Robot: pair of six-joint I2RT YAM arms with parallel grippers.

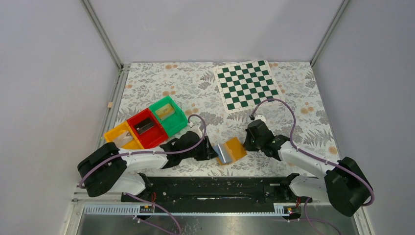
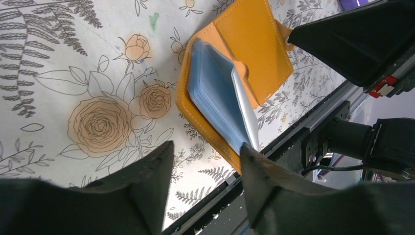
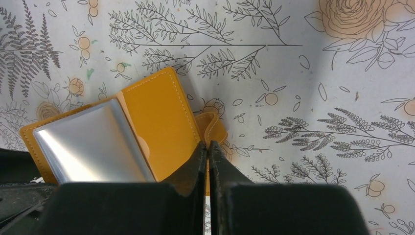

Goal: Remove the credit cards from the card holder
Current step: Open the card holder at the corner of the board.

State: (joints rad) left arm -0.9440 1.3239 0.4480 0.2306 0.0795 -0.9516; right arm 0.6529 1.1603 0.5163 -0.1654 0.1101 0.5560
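Status: partway, holder open, some cards already out as far as I can see.

Top external: card holder [image 1: 236,148] lies opened flat on the floral table [image 1: 195,88] near the front edge, between the two arms. Left gripper [image 1: 211,151] sits just beside its left edge, right gripper [image 1: 247,141] at its right edge. No loose card visible on the cloth around it. Green bin [image 1: 169,115], red bin [image 1: 147,128] and orange bin [image 1: 122,138] sit well to the left; each holds a card. Chessboard [image 1: 247,84] is at the back, a little right of centre, not involved.

Left wrist: card holder [image 2: 259,44] is splayed open, orange cover up and to the right. A pale-blue stack [image 2: 213,90] sits inside with a silver sheet [image 2: 244,110] on top; can't tell cards from sleeves. Left gripper [image 2: 204,152] has jaws spread with the holder's near corner in the gap. One fingertip [image 2: 249,159] is right at the stack's near corner; contact unclear. Nothing is gripped.

Right wrist: right gripper [image 3: 206,147] has jaws pressed together, tips at the cover edge of the card holder [image 3: 161,117], next to the closure tab [image 3: 214,128]. A sliver of orange shows in the slit, so I can't tell whether it nips the tab or just pins the cover. The silver sheet [image 3: 93,147] is partly lifted off the stack.

Read: opening and bracing look done. Some cards are already in the bins; left arm looks lined up for the next one.
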